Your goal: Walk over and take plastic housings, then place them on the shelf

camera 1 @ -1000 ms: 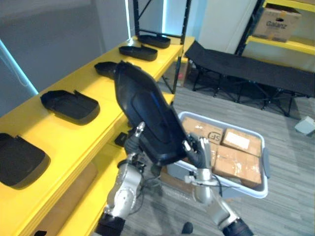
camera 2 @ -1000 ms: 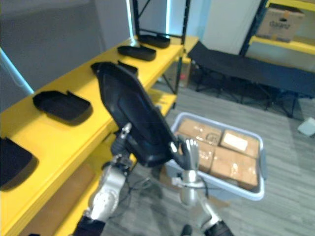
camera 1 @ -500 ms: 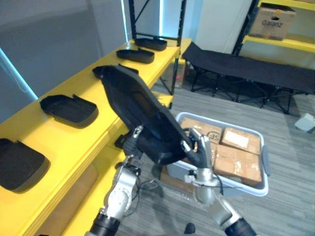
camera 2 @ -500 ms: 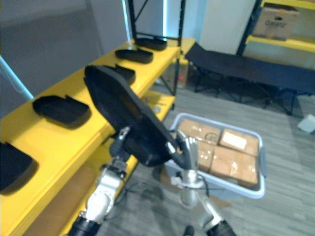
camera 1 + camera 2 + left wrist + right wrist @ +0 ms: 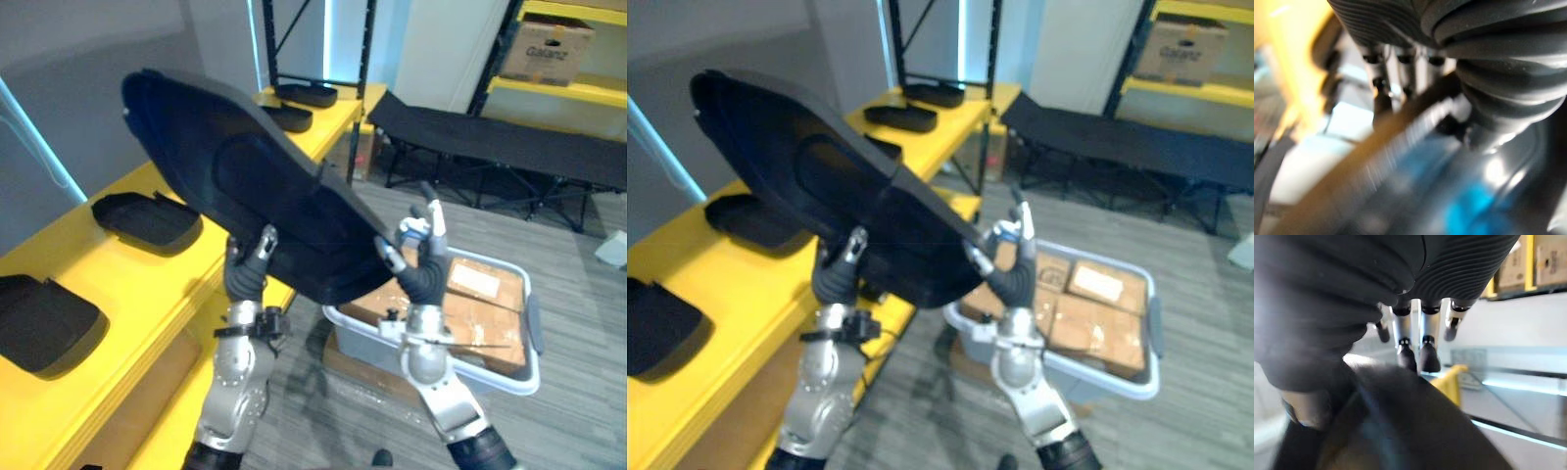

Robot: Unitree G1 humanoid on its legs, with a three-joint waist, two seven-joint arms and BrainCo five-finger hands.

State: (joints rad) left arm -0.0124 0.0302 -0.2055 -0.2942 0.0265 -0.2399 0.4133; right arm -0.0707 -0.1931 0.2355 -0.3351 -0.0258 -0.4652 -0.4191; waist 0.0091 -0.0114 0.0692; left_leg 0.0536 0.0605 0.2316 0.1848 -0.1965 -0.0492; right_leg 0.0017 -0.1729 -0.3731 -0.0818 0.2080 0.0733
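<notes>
I hold a large black plastic housing (image 5: 255, 196) raised at a slant above the front edge of the yellow shelf (image 5: 147, 294). My left hand (image 5: 245, 277) is under its lower edge, fingers curled beneath it and thumb pressed on its face. My right hand (image 5: 423, 266) stands at the housing's right edge with its fingers (image 5: 1420, 340) straight and pointing up, only their lower part near the rim. In the right wrist view the housing (image 5: 1415, 431) lies dark below those fingers.
Several other black housings lie in a row on the shelf, one (image 5: 147, 220) just beyond the held one and one (image 5: 44, 323) nearer me. A grey crate (image 5: 495, 369) of cardboard boxes sits on the floor at right. A black folding cot (image 5: 490, 137) stands behind it.
The housing has been lifted and tipped flatter, its far end swinging left over the shelf. My right hand's fingers have straightened off it; the left hand keeps its hold.
</notes>
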